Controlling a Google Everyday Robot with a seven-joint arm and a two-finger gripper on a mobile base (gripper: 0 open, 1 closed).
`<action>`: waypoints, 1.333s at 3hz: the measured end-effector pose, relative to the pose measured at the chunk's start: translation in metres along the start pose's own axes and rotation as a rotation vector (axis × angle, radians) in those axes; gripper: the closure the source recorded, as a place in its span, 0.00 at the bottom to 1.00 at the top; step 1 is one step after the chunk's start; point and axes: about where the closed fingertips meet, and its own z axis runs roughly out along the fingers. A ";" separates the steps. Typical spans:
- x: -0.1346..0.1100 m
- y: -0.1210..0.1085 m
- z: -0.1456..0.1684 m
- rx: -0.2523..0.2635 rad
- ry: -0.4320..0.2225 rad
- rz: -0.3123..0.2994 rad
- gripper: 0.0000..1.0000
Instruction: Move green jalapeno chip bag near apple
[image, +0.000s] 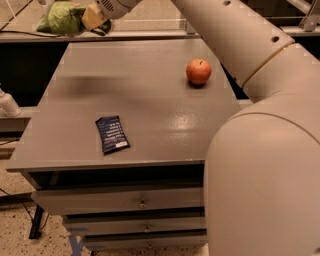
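The green jalapeno chip bag (60, 18), crumpled and leaf-green, hangs in the air above the counter's (150, 107) far left corner. The gripper (87, 20) at its right end seems clamped on it. The apple (198, 71), round and red-orange, sits upright on the counter's right side, well apart from the bag.
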 end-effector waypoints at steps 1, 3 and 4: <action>0.000 0.000 0.000 0.000 0.000 0.000 1.00; 0.027 0.009 0.002 -0.026 0.060 -0.025 1.00; 0.063 0.012 -0.020 0.000 0.121 0.011 1.00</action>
